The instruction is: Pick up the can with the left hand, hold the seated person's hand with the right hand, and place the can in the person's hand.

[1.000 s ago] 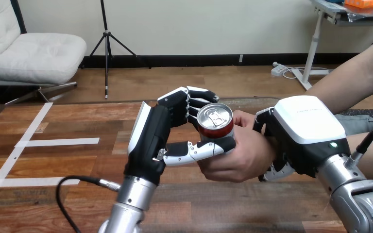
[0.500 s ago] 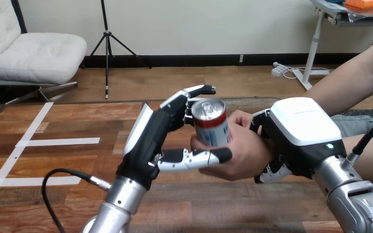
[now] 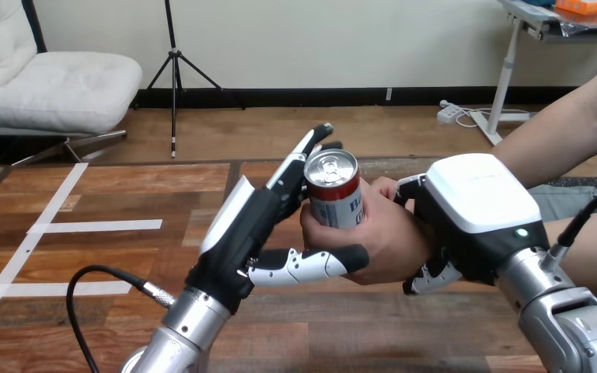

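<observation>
1. Since a second ago, the robot's black-and-white left hand [image 3: 241, 233] has let go of the red-and-silver metal can [image 3: 334, 190]: its fingers [image 3: 299, 155] now stand straight and apart just left of it, with the thumb stretched out under the person's hand [image 3: 381, 241].
2. At the frame's lower right, the white-shelled right hand [image 3: 474, 210] has its fingers curled round the person's wrist.
3. At the frame's centre, the can stands upright in the grip of the person's hand, above the brown wooden table [image 3: 85, 256].

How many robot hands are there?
2. The black-and-white left hand is beside the red-and-silver metal can, fingers straight; the right hand curls round the person's hand.
</observation>
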`<control>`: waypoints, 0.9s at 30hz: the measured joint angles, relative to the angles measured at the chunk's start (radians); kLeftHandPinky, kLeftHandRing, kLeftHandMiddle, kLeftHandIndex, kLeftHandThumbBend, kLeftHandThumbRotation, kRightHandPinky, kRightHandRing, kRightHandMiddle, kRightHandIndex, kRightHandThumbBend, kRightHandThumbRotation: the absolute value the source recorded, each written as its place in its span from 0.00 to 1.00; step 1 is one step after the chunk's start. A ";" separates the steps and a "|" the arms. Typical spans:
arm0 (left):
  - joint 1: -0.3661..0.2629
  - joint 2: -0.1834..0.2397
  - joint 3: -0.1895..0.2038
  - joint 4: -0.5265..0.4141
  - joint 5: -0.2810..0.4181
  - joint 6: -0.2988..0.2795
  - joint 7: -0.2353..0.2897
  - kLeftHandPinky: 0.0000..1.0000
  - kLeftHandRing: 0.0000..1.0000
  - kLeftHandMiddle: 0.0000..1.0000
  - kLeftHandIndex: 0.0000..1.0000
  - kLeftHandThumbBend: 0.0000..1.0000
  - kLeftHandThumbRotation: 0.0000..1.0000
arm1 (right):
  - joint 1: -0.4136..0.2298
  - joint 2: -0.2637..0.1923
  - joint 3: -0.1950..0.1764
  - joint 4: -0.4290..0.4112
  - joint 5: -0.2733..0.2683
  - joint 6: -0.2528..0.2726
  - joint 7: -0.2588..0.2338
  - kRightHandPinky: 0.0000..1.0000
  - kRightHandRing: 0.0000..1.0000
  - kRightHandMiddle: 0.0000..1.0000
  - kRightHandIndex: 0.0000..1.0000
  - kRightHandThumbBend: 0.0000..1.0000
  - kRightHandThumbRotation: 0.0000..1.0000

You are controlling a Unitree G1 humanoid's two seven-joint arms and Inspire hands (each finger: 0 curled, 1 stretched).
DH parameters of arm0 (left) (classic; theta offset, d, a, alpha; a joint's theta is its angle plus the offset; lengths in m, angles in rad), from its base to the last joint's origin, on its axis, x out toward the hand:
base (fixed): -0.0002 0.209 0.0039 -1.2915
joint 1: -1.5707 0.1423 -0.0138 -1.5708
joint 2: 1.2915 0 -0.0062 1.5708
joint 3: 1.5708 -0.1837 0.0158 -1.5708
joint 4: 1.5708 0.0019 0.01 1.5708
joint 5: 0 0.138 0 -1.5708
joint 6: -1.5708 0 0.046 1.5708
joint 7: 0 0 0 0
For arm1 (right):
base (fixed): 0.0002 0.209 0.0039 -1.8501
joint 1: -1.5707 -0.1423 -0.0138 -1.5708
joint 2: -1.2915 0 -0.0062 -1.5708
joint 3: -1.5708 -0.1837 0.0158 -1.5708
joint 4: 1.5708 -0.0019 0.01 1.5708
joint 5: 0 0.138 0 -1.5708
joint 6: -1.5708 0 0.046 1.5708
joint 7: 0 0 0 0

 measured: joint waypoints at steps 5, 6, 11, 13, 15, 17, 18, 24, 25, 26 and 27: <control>0.000 0.004 0.000 0.000 -0.020 -0.003 -0.030 1.00 1.00 1.00 1.00 1.00 0.57 | -0.001 0.000 0.008 0.000 -0.009 0.001 0.012 0.49 0.56 0.59 0.63 1.00 0.00; 0.000 0.005 0.000 0.000 -0.024 -0.005 -0.037 1.00 1.00 1.00 1.00 1.00 0.57 | -0.002 0.000 0.009 0.000 -0.010 0.002 0.018 0.50 0.58 0.61 0.63 1.00 0.00; 0.000 0.014 0.000 0.003 -0.033 -0.013 -0.060 1.00 1.00 1.00 1.00 1.00 0.57 | -0.002 0.000 0.014 0.000 -0.010 0.003 0.036 0.56 0.63 0.65 0.66 1.00 0.00; 0.000 0.017 0.000 0.006 -0.033 -0.017 -0.066 1.00 1.00 1.00 1.00 1.00 0.57 | -0.002 0.000 0.016 0.000 -0.011 0.003 0.041 0.59 0.65 0.68 0.67 1.00 0.00; 0.000 0.020 0.000 0.008 -0.033 -0.018 -0.068 1.00 1.00 1.00 1.00 1.00 0.57 | -0.002 0.000 0.017 0.000 -0.012 0.003 0.045 0.60 0.66 0.69 0.68 1.00 0.00; 0.000 0.022 0.000 0.010 -0.032 -0.018 -0.069 1.00 1.00 1.00 1.00 1.00 0.57 | -0.002 0.000 0.018 0.000 -0.014 0.003 0.048 0.61 0.67 0.70 0.69 1.00 0.00; 0.000 0.023 0.000 0.011 -0.032 -0.018 -0.070 1.00 1.00 1.00 1.00 1.00 0.57 | -0.002 0.000 0.018 0.000 -0.015 0.003 0.049 0.62 0.68 0.71 0.69 1.00 0.00; 0.000 0.022 0.000 0.021 -0.031 -0.022 -0.072 1.00 1.00 1.00 1.00 1.00 0.57 | -0.002 0.000 0.018 0.000 -0.020 0.003 0.054 0.65 0.71 0.74 0.72 1.00 0.00; 0.000 0.022 0.000 0.023 -0.031 -0.024 -0.072 1.00 1.00 1.00 1.00 1.00 0.57 | -0.002 0.000 0.018 0.000 -0.020 0.003 0.054 0.65 0.72 0.75 0.73 1.00 0.00; 0.000 0.022 0.000 0.024 -0.031 -0.025 -0.071 1.00 1.00 1.00 1.00 1.00 0.57 | -0.002 0.000 0.018 0.000 -0.021 0.003 0.054 0.65 0.72 0.75 0.73 1.00 0.00; 0.000 0.022 0.000 0.026 -0.031 -0.027 -0.071 1.00 1.00 1.00 1.00 1.00 0.57 | -0.002 0.000 0.018 0.000 -0.022 0.003 0.054 0.66 0.73 0.76 0.74 1.00 0.00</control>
